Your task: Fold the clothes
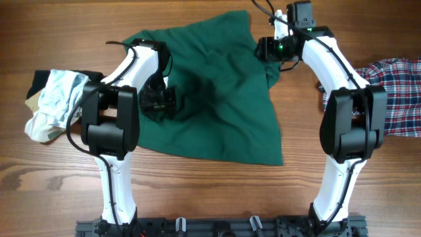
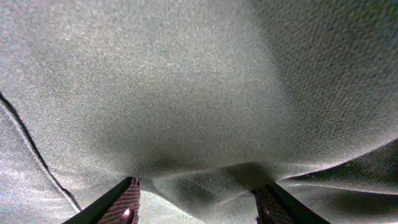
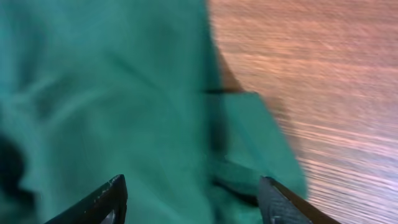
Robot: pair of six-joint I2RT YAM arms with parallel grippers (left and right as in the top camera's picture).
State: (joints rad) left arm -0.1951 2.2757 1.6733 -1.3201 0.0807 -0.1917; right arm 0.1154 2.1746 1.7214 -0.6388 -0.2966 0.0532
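Clothes comprise one green cloth (image 1: 223, 85), one plaid shirt (image 1: 398, 92), one pale bundle (image 1: 52, 108).

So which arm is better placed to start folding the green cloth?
Right, probably: the right gripper is open at the green cloth's right side, an edge between its fingers. The left gripper rests further in, on plain fabric.

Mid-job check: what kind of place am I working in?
Probably a robot test bench, not a home: a wooden table, two arms mounted on a black rail, and a green cloth and plaid shirt laid out.
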